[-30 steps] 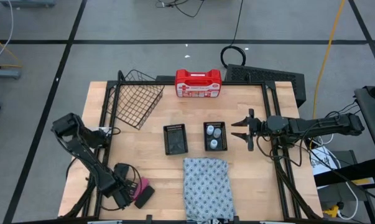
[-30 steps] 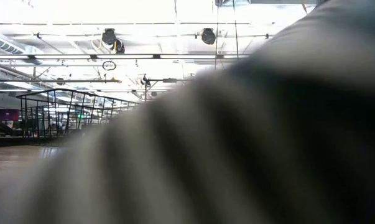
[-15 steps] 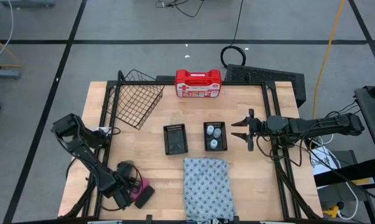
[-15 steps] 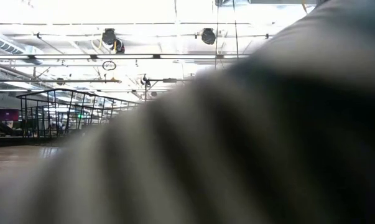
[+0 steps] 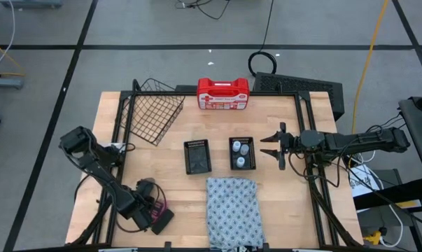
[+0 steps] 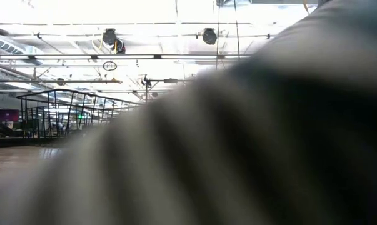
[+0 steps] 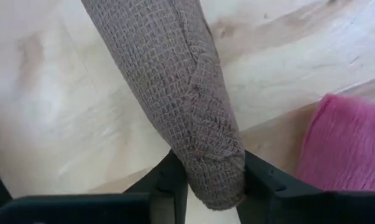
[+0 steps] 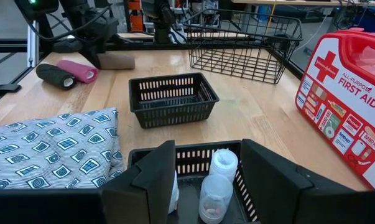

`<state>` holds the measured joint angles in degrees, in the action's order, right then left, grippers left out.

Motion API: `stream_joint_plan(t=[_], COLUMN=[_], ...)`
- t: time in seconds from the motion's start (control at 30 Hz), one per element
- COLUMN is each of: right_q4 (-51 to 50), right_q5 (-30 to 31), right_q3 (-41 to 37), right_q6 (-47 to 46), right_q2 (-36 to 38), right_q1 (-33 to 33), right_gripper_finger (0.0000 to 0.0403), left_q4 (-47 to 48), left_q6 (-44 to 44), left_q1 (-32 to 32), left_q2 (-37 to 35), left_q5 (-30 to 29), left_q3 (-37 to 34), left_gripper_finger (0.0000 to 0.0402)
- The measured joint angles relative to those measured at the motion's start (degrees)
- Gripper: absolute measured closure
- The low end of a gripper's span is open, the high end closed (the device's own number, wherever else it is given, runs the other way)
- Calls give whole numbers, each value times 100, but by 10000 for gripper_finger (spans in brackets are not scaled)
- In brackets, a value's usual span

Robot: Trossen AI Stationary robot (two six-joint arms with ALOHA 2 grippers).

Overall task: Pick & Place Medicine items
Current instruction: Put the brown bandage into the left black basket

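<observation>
At the near left corner of the bench [image 5: 280, 217], the left gripper [image 7: 213, 186] has its fingers pinched on the end of a brown gauze roll [image 7: 175, 93], with the pink roll [image 7: 346, 146] just beside it and a black roll [image 8: 55, 76] next to that. My worry is the hold: the fingers catch only the tip of a soft, woven roll, so I think it could sag, swing or slip out on the way up. It could also nudge the pink roll as it lifts.

The patterned cloth [image 5: 231, 210] lies to the right of that corner, on the near side of the two black mesh trays, so a low carry that strays right might drag across it. The right gripper [image 8: 203, 180] waits to the right of the tray of white bottles [image 8: 221, 168], fingers parted and empty, near enough that a careless move would knock a bottle. The other tray [image 8: 171, 99] sits empty beside it.

The low view is about half blocked by something blurred and striped. From above, the left arm [image 5: 102, 175] covers the grip itself. How much of the brown roll is off the bench, I cannot tell.
</observation>
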<state>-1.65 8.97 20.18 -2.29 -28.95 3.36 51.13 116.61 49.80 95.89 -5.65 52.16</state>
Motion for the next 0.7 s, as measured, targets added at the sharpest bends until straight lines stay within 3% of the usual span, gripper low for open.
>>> stream_joint_plan(t=[0.23,0.7], right_q4=[0,-1], right_q5=[0,20], right_q3=[0,0], right_q6=[1,12], right_q2=[0,0], right_q1=[1,1], right_gripper_finger=[232,232], left_q4=[-7,-331], left_q6=[-572,-912], left_q1=[-421,-1326], left_q2=[-356,-1384], left_q5=[-379,-1901], left_q3=[-17,-11], left_gripper_finger=[305,305])
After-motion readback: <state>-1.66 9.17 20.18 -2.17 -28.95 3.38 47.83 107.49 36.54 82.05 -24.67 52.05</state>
